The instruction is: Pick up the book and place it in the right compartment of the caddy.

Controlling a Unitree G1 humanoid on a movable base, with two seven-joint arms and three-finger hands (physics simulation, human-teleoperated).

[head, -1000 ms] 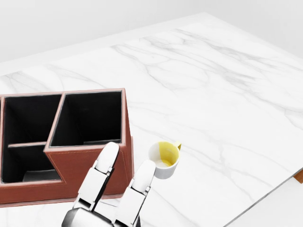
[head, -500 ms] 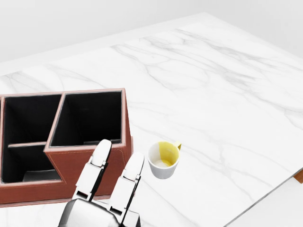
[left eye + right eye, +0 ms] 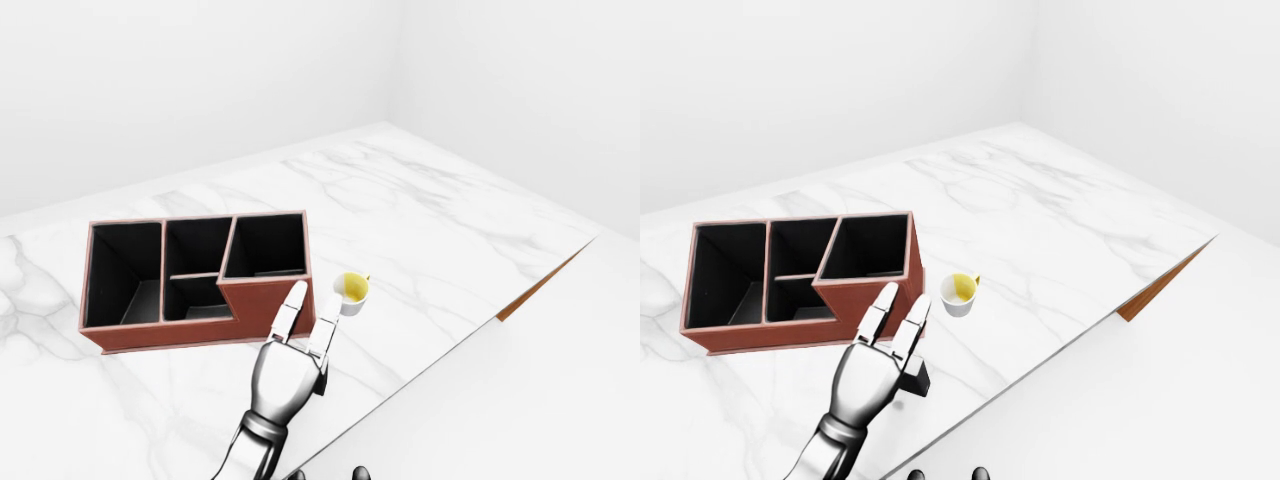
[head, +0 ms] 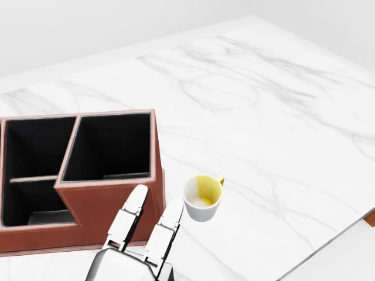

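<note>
From my station, the left hand (image 3: pixel 285 372) came up from the bottom of the left-eye view, back of the hand toward the cameras. Its fingers (image 4: pixel 132 214) were stretched out straight and side by side, closed on nothing. In the head view their tips lay over the lower right wall of the caddy (image 3: pixel 150 335); I couldn't tell whether they touched it or hung above it.

The caddy sat on the marble table (image 3: pixel 430 225), toward the left of the eye views. It was a reddish-brown box with black insides, split by partitions. Its right compartment (image 4: pixel 108 149) was the tallest, its wall stepping up above the rest (the inside looked dark and bare as far as I could see down into it).

A small white mug (image 4: pixel 202 200) with a yellow lining stood just beside the caddy's lower right corner, apart from it, its handle turned to the upper right in the head view. The fingertips were near the mug, to its left.

The book showed only partly, beside and behind the hand. The table's edge (image 3: pixel 1158 288) showed a brown strip at the right.
</note>
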